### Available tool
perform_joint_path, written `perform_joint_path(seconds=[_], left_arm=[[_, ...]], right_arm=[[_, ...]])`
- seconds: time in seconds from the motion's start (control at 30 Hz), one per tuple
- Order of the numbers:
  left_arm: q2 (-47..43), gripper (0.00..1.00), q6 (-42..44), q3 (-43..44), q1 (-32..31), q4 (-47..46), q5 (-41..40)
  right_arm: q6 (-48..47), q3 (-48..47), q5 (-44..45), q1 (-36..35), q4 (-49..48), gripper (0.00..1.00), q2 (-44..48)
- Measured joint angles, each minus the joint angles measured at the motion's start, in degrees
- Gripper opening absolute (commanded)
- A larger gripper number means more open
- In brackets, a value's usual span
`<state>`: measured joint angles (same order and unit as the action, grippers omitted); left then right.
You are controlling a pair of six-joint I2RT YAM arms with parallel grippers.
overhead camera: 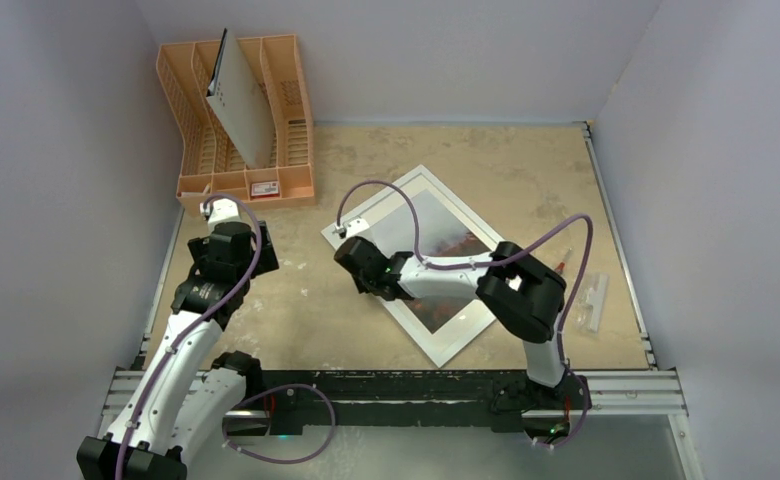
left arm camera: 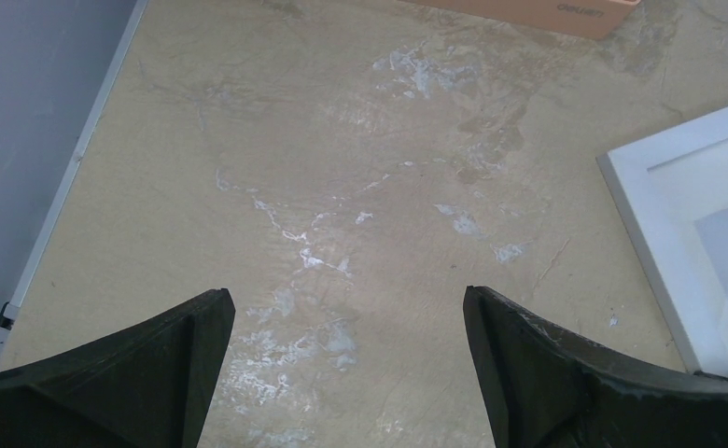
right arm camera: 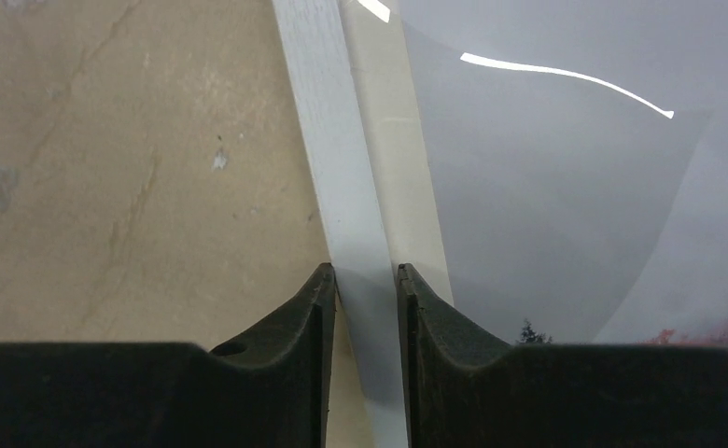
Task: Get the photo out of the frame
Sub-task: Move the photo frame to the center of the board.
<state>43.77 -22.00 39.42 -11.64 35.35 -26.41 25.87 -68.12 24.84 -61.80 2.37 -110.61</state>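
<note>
The frame (overhead camera: 406,185) is laid flat and askew on the table (overhead camera: 526,160), right of centre, with the photo (overhead camera: 463,243) seen inside it, red foliage fading to pale grey. The right arm is folded at the elbow and stretched leftward across the frame; the right gripper (right arm camera: 365,275) is pointed down at the frame's left edge, its fingers narrowed onto the white border (right arm camera: 328,140), one on each side. The left arm is extended toward the far side, near the orange rack (overhead camera: 291,190). The left gripper (left arm camera: 346,299) is held wide over bare tabletop, nothing between its fingers.
</note>
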Motion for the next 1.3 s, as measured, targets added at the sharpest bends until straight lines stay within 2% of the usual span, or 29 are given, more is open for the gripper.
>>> perform_joint_path(seconds=[0.1,0.3,0.43,0.63,1.1,1.3], left_arm=[[-0.04,1.00,0.00,0.00,0.00,-0.02,0.04],[-0.04,1.00,0.00,0.00,0.00,-0.02,0.17],[-0.04,1.00,0.00,0.00,0.00,-0.02,0.24],[-0.04,1.00,0.02,0.00,0.00,-0.02,0.52],[3.69,1.00,0.02,0.07,0.26,-0.07,1.95],[4.22,1.00,0.02,0.13,0.76,-0.02,1.97]], right_arm=[[1.27,-4.02,-1.22,0.83,2.08,0.47,-2.27],[2.01,-3.89,-3.58,1.53,3.54,0.59,0.02],[1.62,0.17,-3.98,2.05,4.11,0.64,6.21],[0.44,5.14,-4.90,2.29,3.98,0.64,12.61],[0.24,9.81,-1.20,-4.44,6.97,0.64,12.31],[0.20,13.29,-1.27,-4.61,7.34,0.61,13.22]])
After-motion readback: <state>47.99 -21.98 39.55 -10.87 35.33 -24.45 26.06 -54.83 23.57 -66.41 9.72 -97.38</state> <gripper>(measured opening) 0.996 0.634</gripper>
